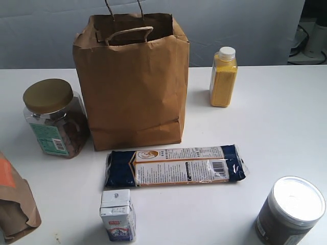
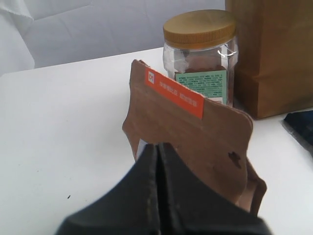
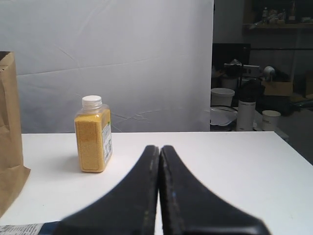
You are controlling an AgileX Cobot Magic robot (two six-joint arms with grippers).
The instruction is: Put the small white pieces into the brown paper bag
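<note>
Left end effector (image 2: pixel 157 147), tips together, before orange-patched pouch (image 2: pixel 195 137), cropped in exterior view.

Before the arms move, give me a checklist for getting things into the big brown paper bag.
1. Brown paper bag upright, mouth open: ok.
2. Small white pieces located: not ok, none visible in any view.
3. Left gripper open to pick: not ok, shut.
4. Right gripper open to pick: not ok, shut.
5. Left gripper's way ahead free: not ok, orange-labelled brown pouch stands close.
</note>
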